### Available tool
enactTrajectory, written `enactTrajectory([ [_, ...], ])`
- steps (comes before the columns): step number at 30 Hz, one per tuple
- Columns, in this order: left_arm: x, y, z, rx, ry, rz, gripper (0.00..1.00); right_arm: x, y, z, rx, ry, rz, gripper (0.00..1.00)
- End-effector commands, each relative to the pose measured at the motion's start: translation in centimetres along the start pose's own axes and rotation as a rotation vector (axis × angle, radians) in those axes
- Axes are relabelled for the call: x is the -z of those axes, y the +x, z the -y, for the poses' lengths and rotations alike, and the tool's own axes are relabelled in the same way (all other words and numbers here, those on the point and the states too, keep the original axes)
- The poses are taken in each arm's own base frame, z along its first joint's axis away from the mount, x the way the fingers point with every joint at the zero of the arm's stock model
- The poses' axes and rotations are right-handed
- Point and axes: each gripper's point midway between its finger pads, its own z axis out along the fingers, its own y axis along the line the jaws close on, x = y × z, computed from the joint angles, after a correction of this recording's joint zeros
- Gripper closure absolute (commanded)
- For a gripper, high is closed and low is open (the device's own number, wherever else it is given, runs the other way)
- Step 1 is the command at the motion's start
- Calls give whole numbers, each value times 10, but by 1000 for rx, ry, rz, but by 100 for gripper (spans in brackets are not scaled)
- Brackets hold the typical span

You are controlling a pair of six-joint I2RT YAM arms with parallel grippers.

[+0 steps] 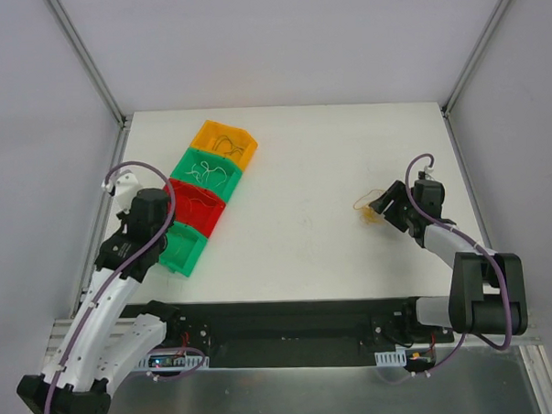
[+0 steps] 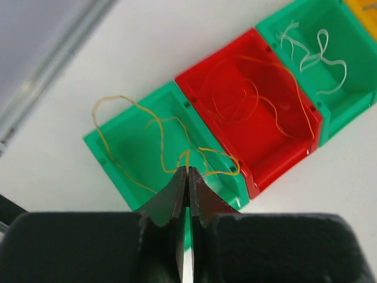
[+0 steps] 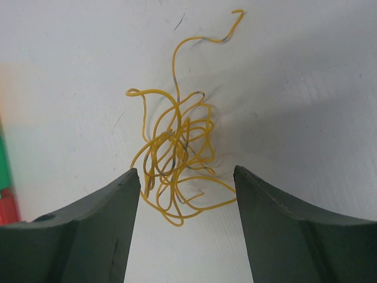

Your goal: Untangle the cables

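Sorting looks well along, not finished.

- Four bins stand in a slanted row by the left edge of the bench (image 1: pixel 302 169).
- The nearest green bin (image 2: pixel 112 172) has an orange-yellow cable (image 2: pixel 215 151) looping over its rim.
- The red bin (image 2: pixel 216 54) holds a thin orange strand (image 2: pixel 259 97).
- The next green bin (image 2: pixel 347 113) holds pale strands (image 2: pixel 312 56).
- Left claw (image 2: pixel 187 171): jaws pressed together, pinching the orange-yellow cable above the nearest green bin. I judge it is mid-drop.
- What is left is a clump of yellow cables (image 3: pixel 174 153), knotted, lying on bare bench toward the right edge.
- Right claw (image 3: pixel 185 171): jaws wide apart, straddling the clump and gripping nothing.

Hard to make out:

- How many strands the clump contains.
- Whether the grey stretch in it is a separate wire.
- The contents of the far orange bin (image 1: pixel 246 140): faint squiggles from above, and cut off in the left wrist view.
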Motion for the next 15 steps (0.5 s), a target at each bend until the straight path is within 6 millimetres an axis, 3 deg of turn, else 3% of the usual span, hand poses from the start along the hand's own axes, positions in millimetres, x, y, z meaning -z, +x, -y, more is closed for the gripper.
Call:
enactTrajectory([
  [1,-11,47,28,149,61,-182,100,0,-9,-5,25,-9,29,33],
  [5,-17,62,23,210,17,-201,100,-1,-9,-5,26,-7,27,33],
  [12,-42,90,-19,255,-150,-281,100,-2,-7,-5,22,-11,16,33],
  [15,-48,101,-19,301,-135,-334,100,-2,-8,-5,22,-11,18,33],
])
